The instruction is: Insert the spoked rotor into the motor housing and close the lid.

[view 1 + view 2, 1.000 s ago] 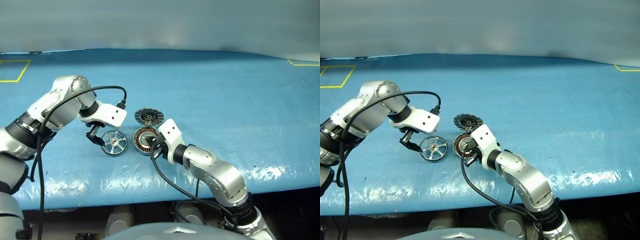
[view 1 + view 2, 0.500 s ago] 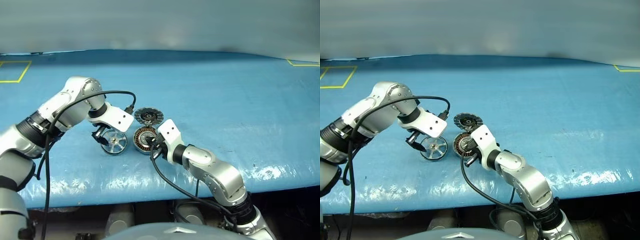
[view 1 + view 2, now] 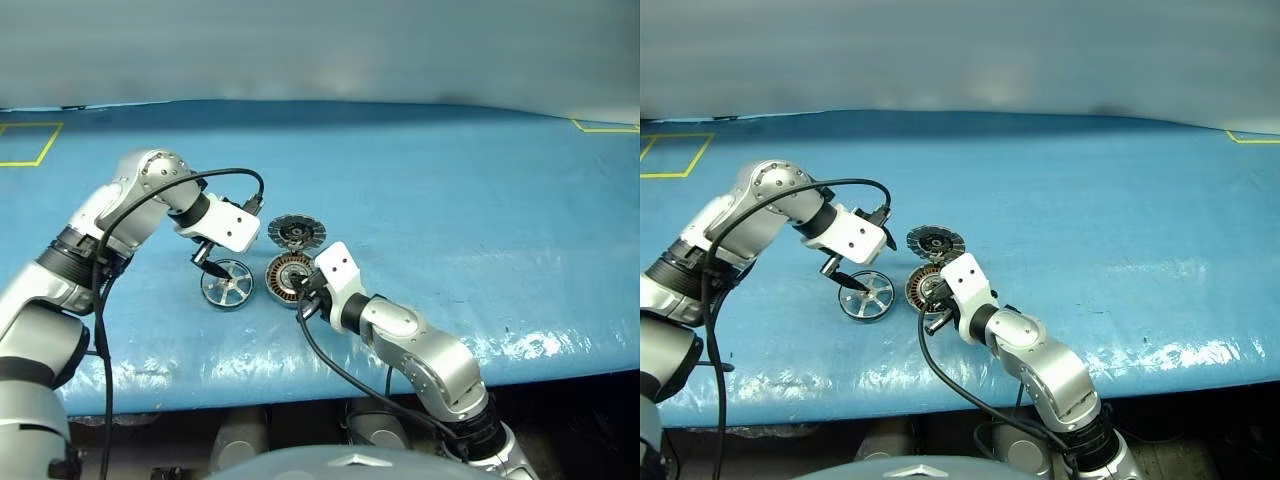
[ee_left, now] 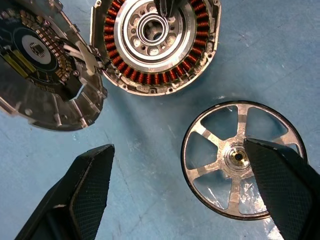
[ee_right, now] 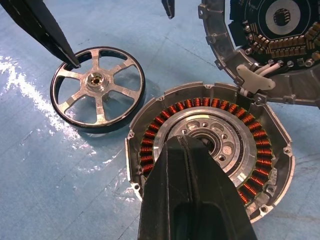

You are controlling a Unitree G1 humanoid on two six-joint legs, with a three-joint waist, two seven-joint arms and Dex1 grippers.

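A: Left eye view: where do the parts lie on the blue bench (image 3: 450,180)?

B: Motor housing (image 3: 289,275) lies open, lid (image 3: 298,232) flat beside it, joined. Spoked rotor (image 3: 227,284) lies just left.

A: Hands?

B: Left hand (image 4: 170,195) spread over the rotor. Right hand (image 5: 192,150), fingers together, at the housing's centre.

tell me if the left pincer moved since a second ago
Yes. The left pincer has shifted right, from beside the spoked rotor to above its left rim, nearer the motor housing; the rotor itself stayed put.
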